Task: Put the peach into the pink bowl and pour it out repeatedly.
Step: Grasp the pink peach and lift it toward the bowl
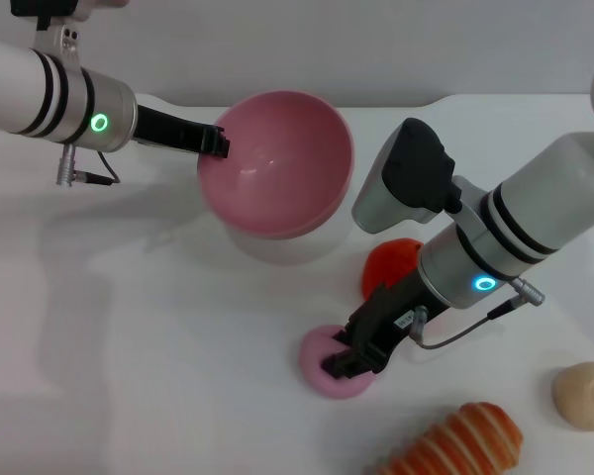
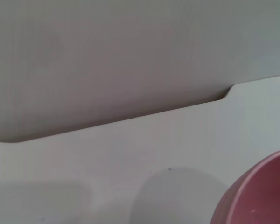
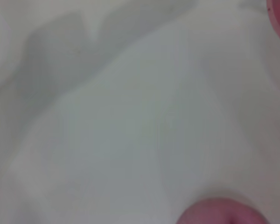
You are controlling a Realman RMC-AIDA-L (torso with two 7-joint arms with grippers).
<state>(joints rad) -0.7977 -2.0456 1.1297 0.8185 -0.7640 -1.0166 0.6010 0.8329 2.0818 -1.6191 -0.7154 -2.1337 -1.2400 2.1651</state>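
left claw (image 1: pixel 218 142) clamped on pink bowl (image 1: pixel 277 163) rim, bowl raised and tilted. right claw (image 1: pixel 354 358) closed around peach (image 1: pixel 322 363) on table (image 1: pixel 129 346); orange fruit (image 1: pixel 388 263) just behind.

Peach (image 1: pixel 322 364) partly under right gripper (image 1: pixel 348 364); striped orange item (image 1: pixel 465 440) cropped at frame bottom.

a white glossy tabletop (image 1: pixel 129 376) is shown filling most of the head view. its far edge, stepped by a shallow notch (image 2: pixel 226 92) towards 1 o'clock, is met by a plain pale grey wall (image 1: pixel 307 45). soft shadows are cast towards 9 o'clock.
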